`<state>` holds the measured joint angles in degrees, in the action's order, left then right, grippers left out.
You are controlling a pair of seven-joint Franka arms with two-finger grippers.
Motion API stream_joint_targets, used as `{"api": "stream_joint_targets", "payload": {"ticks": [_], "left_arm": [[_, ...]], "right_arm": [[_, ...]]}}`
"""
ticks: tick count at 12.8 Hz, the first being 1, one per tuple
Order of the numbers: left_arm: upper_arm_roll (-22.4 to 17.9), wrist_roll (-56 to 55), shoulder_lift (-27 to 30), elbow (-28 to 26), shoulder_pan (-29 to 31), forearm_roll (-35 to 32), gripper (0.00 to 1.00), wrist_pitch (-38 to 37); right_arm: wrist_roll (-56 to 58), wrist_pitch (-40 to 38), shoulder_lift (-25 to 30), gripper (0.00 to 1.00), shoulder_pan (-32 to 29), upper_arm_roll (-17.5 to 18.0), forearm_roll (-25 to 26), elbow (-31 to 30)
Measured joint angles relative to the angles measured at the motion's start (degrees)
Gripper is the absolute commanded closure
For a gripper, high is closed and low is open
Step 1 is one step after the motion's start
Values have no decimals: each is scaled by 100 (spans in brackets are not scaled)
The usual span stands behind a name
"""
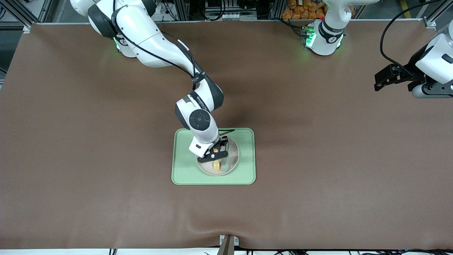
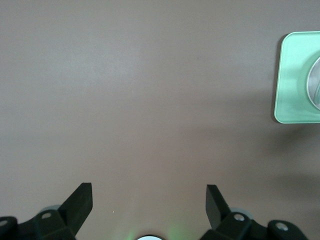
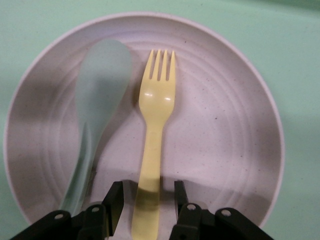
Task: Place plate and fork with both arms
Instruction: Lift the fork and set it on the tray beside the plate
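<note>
The off-white plate (image 1: 231, 157) (image 3: 225, 135) sits on the light-green tray (image 1: 184, 170) (image 3: 300, 60) in the middle of the table. On the plate lies the pale-yellow fork (image 1: 216, 165) (image 3: 156, 115), beside a grey-green spoon (image 3: 100, 85). My right gripper (image 1: 215, 153) (image 3: 146, 197) is low over the plate. It is open, one finger on each side of the fork's handle, with a gap showing on both sides. My left gripper (image 1: 378, 84) (image 2: 149, 197) waits open and empty above bare table at the left arm's end.
The brown table mat spreads all around the tray. In the left wrist view a corner of the tray (image 2: 295, 75) and a sliver of the plate (image 2: 316, 82) show at the picture's edge. The right arm's forearm hangs over the tray's edge nearest the bases.
</note>
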<state>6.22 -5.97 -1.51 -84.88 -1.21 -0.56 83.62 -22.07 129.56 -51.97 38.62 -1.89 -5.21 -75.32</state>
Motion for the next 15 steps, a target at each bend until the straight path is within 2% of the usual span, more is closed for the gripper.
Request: {"api": "stream_joint_targets", "payload": {"ticks": [2,5,6,7,9,11,15], "left_arm": [[0,0,0,0,0,0,0,0],[0,0,0,0,0,0,0,0],[0,0,0,0,0,0,0,0],[0,0,0,0,0,0,0,0],[0,0,-1,0,0,0,0,0],[0,0,-1,0,0,0,0,0],[0,0,-1,0,0,0,0,0]], "right_arm": [[0,5,-22,55,32,0,4,0],[-1,5,-23,70,36,-4,26,5],[-2,5,-23,83,36,-7,34,9],[-2,5,-23,89,36,-7,35,11],[-6,3,-23,90,36,-11,39,18],[-10,-3,-23,95,36,-12,39,23],[-41,-96,-24,95,27,-51,35,96]]}}
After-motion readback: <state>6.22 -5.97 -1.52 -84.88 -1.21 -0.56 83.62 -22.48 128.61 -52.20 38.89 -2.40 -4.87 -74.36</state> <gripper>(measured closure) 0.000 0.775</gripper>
